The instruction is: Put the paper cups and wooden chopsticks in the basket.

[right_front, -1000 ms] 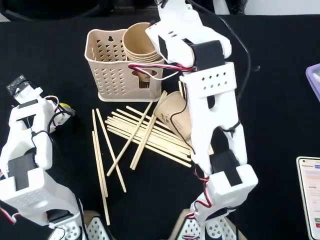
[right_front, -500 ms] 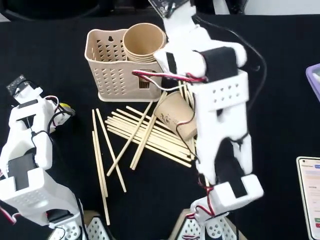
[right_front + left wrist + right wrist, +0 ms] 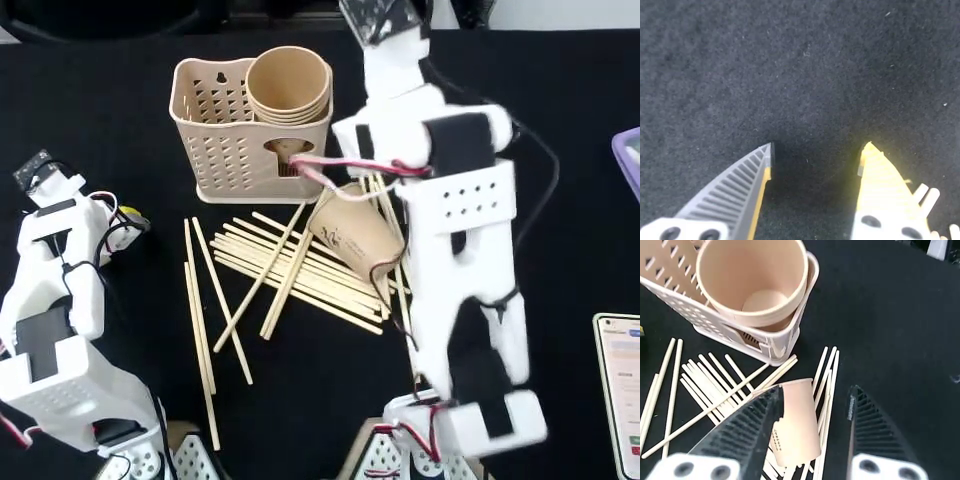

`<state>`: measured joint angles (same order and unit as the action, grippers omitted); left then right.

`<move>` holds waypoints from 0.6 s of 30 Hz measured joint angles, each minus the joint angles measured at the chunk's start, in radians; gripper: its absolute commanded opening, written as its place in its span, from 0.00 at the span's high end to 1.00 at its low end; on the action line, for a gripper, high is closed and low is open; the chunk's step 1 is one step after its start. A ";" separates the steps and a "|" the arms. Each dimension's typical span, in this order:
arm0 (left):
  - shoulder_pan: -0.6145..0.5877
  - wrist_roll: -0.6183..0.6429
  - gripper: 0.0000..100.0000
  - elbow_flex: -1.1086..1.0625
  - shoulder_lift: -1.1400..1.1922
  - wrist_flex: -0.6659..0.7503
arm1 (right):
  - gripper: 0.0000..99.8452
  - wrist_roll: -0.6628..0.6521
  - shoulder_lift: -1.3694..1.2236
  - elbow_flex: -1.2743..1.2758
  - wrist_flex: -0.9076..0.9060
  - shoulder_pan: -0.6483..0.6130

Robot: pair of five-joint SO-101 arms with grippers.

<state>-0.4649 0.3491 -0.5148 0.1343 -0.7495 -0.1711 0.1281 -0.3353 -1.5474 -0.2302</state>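
Note:
A beige perforated basket (image 3: 215,130) (image 3: 785,342) stands at the back of the black table, with a stack of paper cups (image 3: 288,85) (image 3: 752,282) upright in its right end. One more paper cup (image 3: 352,240) (image 3: 797,437) lies on its side on a scatter of several wooden chopsticks (image 3: 270,265) (image 3: 705,385) in front of the basket. My right gripper (image 3: 815,390) hangs open above that lying cup and holds nothing. At the table's left, my left gripper (image 3: 818,146) (image 3: 40,170) is open low over bare black cloth.
A purple container (image 3: 628,155) sits at the right edge, and a phone (image 3: 620,390) lies at the front right. A small yellow part (image 3: 133,218) shows beside the left arm. Red and white cables (image 3: 330,165) from the right arm hang near the basket's corner.
The right arm has drawn away from over the basket, toward the right and front, uncovering the cup stack and the lying cup. The left arm has not moved.

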 measured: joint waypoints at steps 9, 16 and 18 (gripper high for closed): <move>0.000 0.000 0.71 0.000 0.000 0.000 | 0.78 0.170 0.164 0.813 0.635 0.003; 0.000 0.000 0.71 0.000 0.000 0.000 | 0.78 0.186 0.173 1.181 1.134 0.003; 0.000 0.000 0.71 0.000 0.000 0.000 | 0.78 0.186 0.178 1.234 1.229 0.003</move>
<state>-0.4649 0.3491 -0.5148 0.1343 -0.7495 0.0146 0.3061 0.8984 -0.3184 -0.2271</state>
